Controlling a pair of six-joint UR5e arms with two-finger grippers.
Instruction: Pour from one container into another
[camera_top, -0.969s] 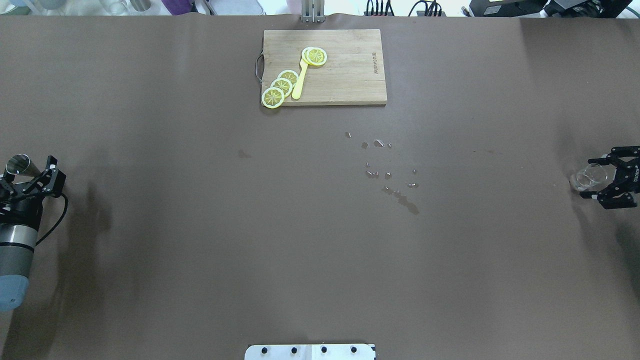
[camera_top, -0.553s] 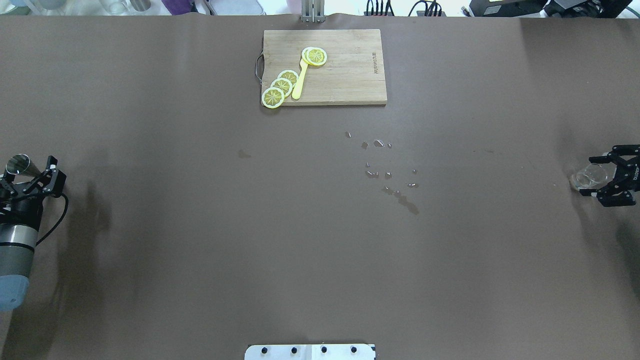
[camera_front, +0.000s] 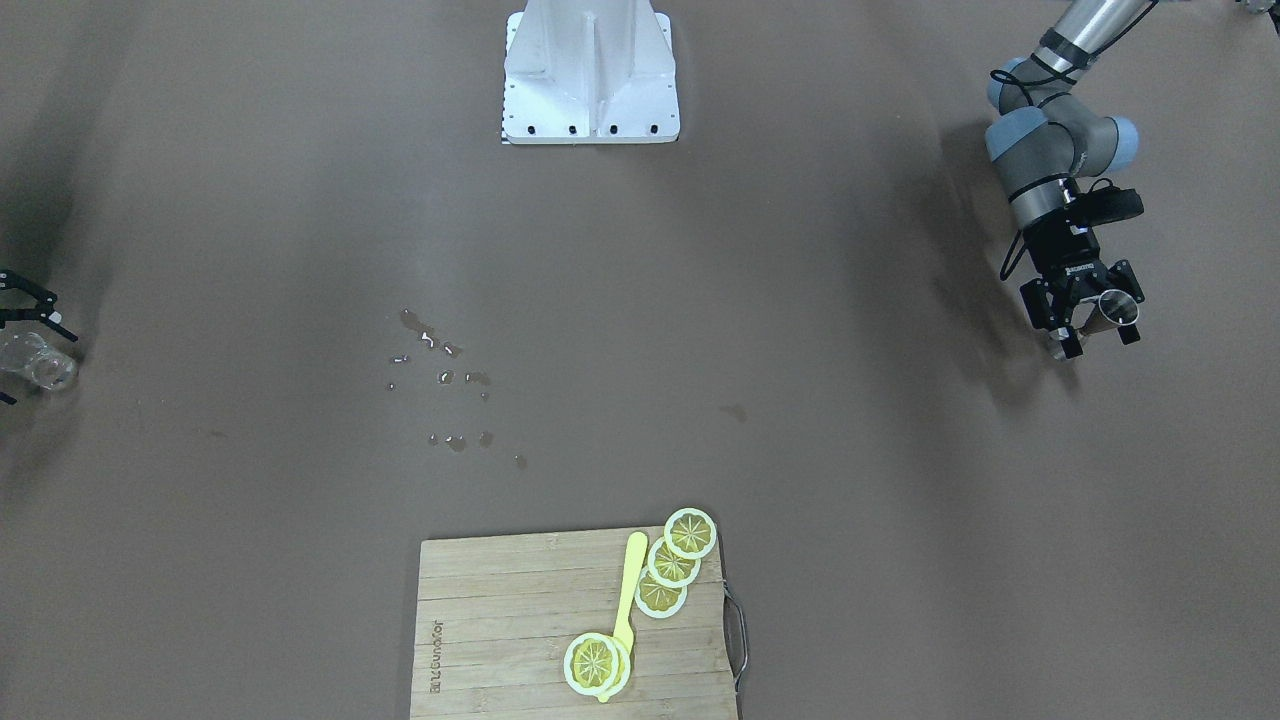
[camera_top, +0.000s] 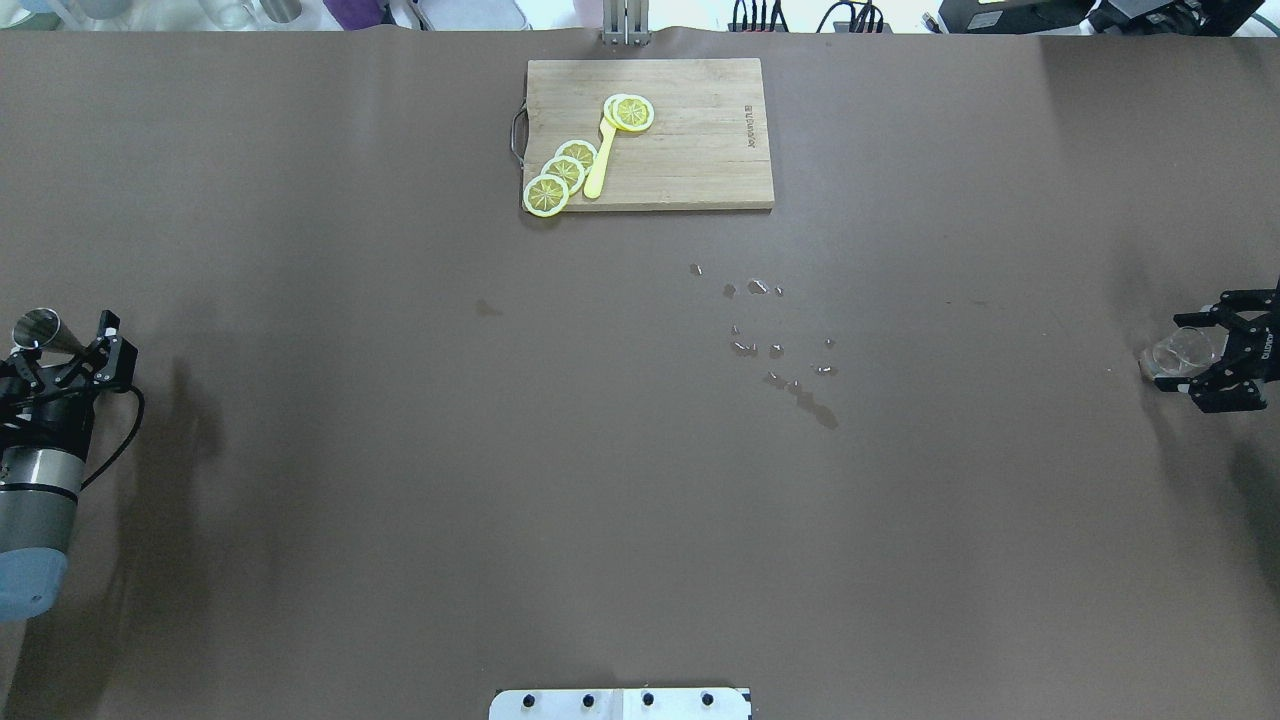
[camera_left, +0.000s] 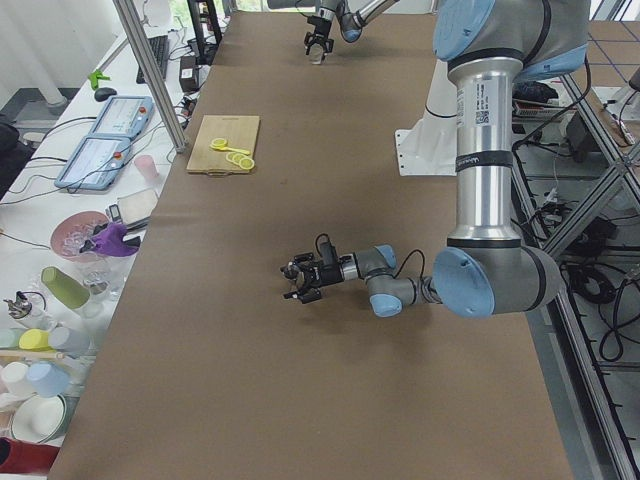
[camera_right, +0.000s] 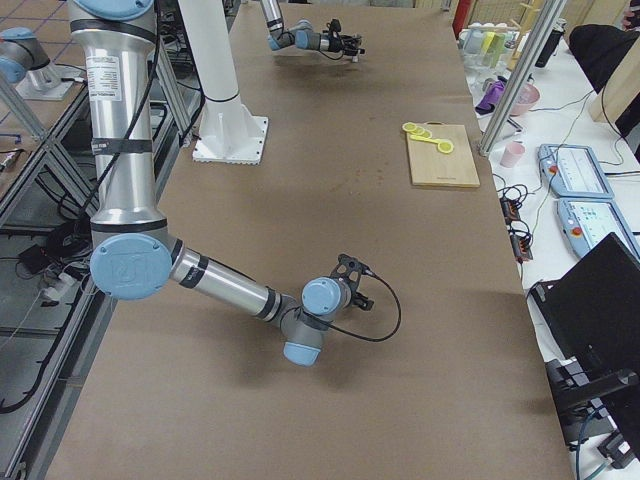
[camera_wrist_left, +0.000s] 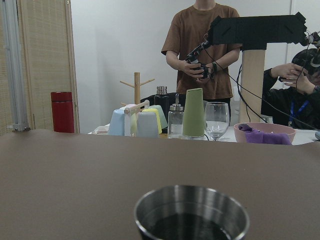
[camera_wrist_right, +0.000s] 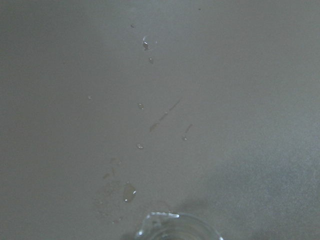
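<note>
At the table's far left edge my left gripper (camera_top: 58, 348) is open around a steel cup (camera_top: 36, 327). The left wrist view shows the cup's rim (camera_wrist_left: 191, 210) with dark liquid inside. In the front-facing view this cup (camera_front: 1117, 307) sits in the gripper (camera_front: 1088, 318) at the right. At the far right edge my right gripper (camera_top: 1205, 355) is open around a clear glass (camera_top: 1177, 353), standing upright on the table. The glass rim (camera_wrist_right: 177, 226) shows at the bottom of the right wrist view. The two containers are far apart.
A wooden cutting board (camera_top: 700, 150) with lemon slices (camera_top: 560, 172) and a yellow spoon (camera_top: 600, 165) lies at the far middle. Spilled droplets (camera_top: 775, 345) dot the brown table right of centre. The white robot base plate (camera_top: 620, 703) sits at the near edge.
The right gripper around the glass has drifted slightly toward the table's middle. The left arm has shifted a little, the steel cup still between its open fingers.
</note>
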